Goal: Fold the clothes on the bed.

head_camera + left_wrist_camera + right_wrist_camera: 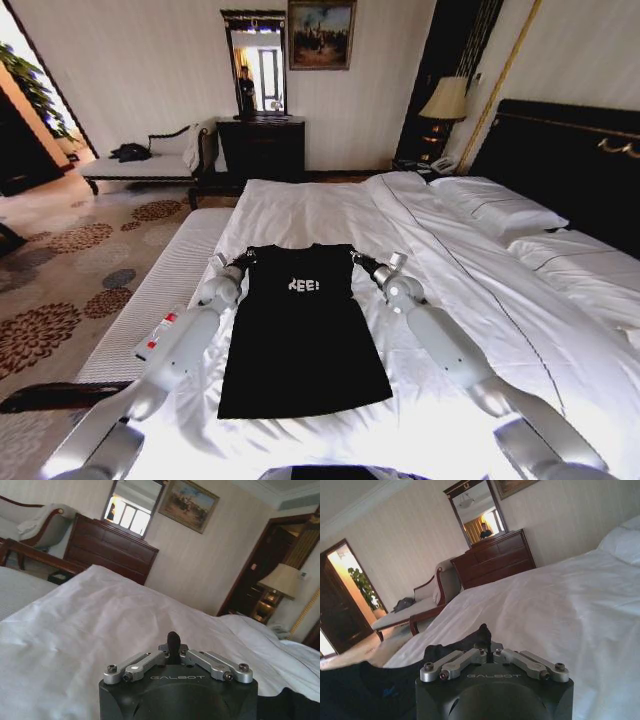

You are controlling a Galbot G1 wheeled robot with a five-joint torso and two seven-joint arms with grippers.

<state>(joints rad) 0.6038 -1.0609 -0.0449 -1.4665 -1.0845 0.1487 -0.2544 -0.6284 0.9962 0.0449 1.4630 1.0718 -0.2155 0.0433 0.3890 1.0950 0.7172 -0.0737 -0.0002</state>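
T-shirt's top end held up off bed (pixel 330 205) — both grippers (pixel 243 259) (pixel 359 260) pinch its top corners

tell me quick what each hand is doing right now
Left hand: closed on the T-shirt at its left shoulder corner.
Right hand: closed on the T-shirt at its right shoulder corner, black fabric pinched in the fingers.

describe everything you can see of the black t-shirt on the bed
The black T-shirt is soft fabric, lengthwise over the white bed with its upper part lifted off it, sleeves tucked in so it forms a narrow panel. Partly readable white lettering crosses the chest. The left gripper and right gripper pinch its two top corners.
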